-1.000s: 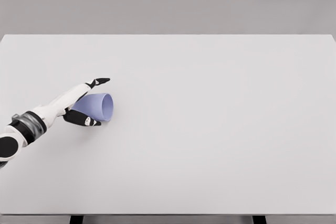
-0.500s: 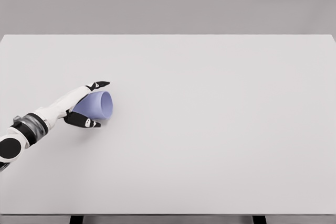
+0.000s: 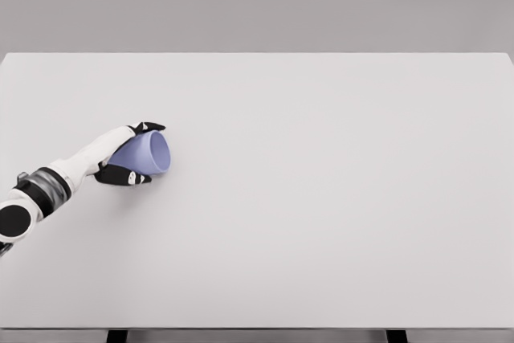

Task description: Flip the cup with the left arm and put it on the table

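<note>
White and bare, the tabletop (image 3: 321, 222) filled nearly the whole head view, its near edge running along the bottom of the picture with two dark legs just showing beneath it. At the lower left the left arm (image 3: 56, 181) came in, white with a grey and black band at the wrist, and reached up and to the right across the surface.

Farther in, at the arm's end, the left hand (image 3: 128, 155) was closed around the cup (image 3: 149, 153). One dark-tipped finger lay over the cup's top side, and another (probably the thumb, though the view was too small to be sure) curled beneath it, so that the cup sat between them in a wrapping grip.

The cup was pale blue-violet and lay on its side in the left part of the tabletop, its open mouth turned to the right and a little toward the camera, its narrower base tucked back into the palm. Whether its lower side touched the tabletop or hung just above it could not be told; a faint shadow lay under the hand.

Beyond the hand the tabletop ran on to its far edge, and behind that stood a plain grey wall (image 3: 257, 6).
</note>
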{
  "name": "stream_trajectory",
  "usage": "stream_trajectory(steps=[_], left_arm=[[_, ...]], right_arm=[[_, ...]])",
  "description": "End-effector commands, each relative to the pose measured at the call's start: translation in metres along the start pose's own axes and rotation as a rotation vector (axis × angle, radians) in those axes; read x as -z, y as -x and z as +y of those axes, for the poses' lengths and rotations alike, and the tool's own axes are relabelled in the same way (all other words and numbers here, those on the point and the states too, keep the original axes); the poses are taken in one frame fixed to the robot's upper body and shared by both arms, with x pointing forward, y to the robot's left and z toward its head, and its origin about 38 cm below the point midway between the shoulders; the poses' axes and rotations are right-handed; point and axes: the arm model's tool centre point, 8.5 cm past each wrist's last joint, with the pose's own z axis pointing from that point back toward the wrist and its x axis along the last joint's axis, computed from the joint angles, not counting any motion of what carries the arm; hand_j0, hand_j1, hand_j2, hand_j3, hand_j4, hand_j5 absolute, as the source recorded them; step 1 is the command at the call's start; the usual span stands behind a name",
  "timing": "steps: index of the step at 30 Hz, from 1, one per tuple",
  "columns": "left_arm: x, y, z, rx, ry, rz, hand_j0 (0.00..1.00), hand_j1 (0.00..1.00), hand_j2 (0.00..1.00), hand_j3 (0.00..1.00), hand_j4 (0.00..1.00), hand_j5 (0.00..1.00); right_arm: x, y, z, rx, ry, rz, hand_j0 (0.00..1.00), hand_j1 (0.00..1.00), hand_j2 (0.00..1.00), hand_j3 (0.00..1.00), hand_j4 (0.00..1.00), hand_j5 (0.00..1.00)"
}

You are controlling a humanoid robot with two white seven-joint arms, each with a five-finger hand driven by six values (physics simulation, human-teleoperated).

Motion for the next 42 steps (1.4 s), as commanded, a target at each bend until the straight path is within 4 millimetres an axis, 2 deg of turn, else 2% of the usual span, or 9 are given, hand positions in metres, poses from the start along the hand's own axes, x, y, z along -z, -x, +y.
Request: stream_trajectory(steps=[1, 11, 17, 33, 42], left_arm=[[0.0, -0.001, 0.0, -0.007, 0.001, -0.006, 0.82, 0.82, 0.82, 0.82, 0.82, 0.82], [0.004, -0.01, 0.017, -0.019, -0.038, -0.032, 0.83, 0.83, 0.83, 0.83, 0.83, 0.83], [0.012, -0.024, 0.017, -0.082, -0.06, -0.092, 0.83, 0.83, 0.83, 0.83, 0.83, 0.83], [0.008, -0.023, 0.029, -0.141, -0.089, -0.098, 0.84, 0.84, 0.84, 0.84, 0.84, 0.84], [0.008, -0.023, 0.03, -0.144, -0.091, -0.104, 0.86, 0.86, 0.86, 0.86, 0.86, 0.86]], right_arm=[[0.0, 0.0, 0.0, 0.0, 0.0, 0.0, 1.0, 1.0, 1.0, 1.0, 1.0, 1.0], [0.0, 0.0, 0.0, 0.0, 0.0, 0.0, 1.0, 1.0, 1.0, 1.0, 1.0, 1.0], [0.0, 0.0, 0.0, 0.0, 0.0, 0.0, 1.0, 1.0, 1.0, 1.0, 1.0, 1.0], [0.0, 0.0, 0.0, 0.0, 0.0, 0.0, 1.0, 1.0, 1.0, 1.0, 1.0, 1.0], [0.0, 0.0, 0.0, 0.0, 0.0, 0.0, 1.0, 1.0, 1.0, 1.0, 1.0, 1.0]])
